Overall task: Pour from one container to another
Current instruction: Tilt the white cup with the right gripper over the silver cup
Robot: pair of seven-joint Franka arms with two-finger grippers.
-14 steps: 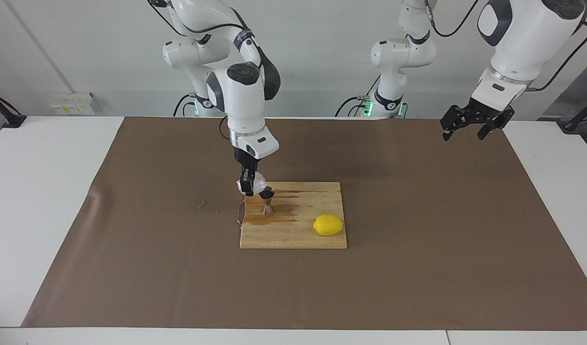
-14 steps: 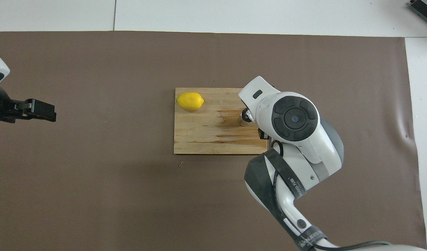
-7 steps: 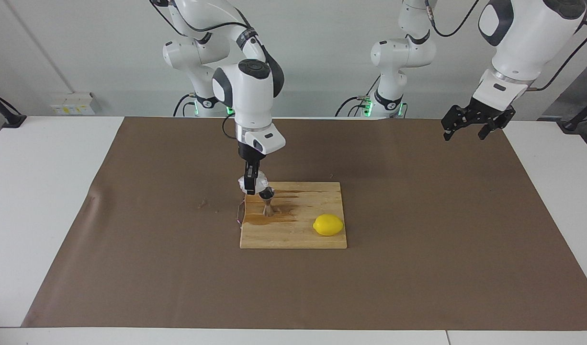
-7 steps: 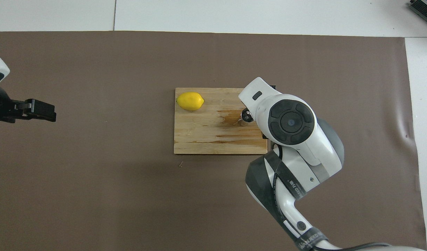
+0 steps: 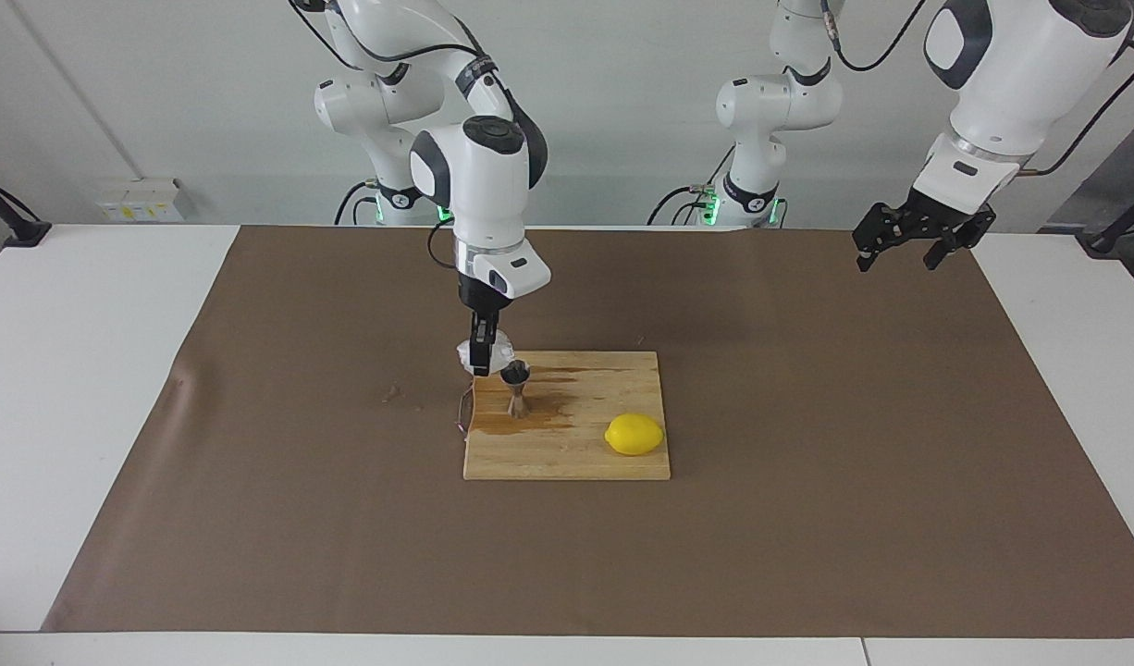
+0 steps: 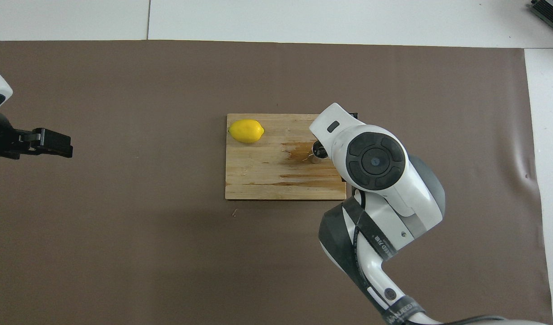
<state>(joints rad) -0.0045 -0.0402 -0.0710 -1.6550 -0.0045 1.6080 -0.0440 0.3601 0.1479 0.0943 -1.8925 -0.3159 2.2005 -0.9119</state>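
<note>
A small steel hourglass jigger (image 5: 517, 392) (image 6: 318, 150) stands upright on the wooden cutting board (image 5: 585, 453) (image 6: 263, 176), at the board's end toward the right arm. My right gripper (image 5: 480, 363) hangs just beside the jigger's rim, shut on a small translucent whitish plastic cup (image 5: 495, 351). From overhead the right arm's wrist hides the cup and the gripper. My left gripper (image 5: 909, 253) (image 6: 55, 143) waits open in the air over the mat at the left arm's end of the table.
A yellow lemon (image 5: 634, 434) (image 6: 246, 131) lies on the board's corner toward the left arm's end, farther from the robots than the jigger. Dark wet streaks (image 6: 299, 155) stain the board around the jigger. A brown mat (image 5: 807, 518) covers the table.
The right arm's wrist has moved only slightly and the cup is still at the jigger's rim. The left arm has not moved.
</note>
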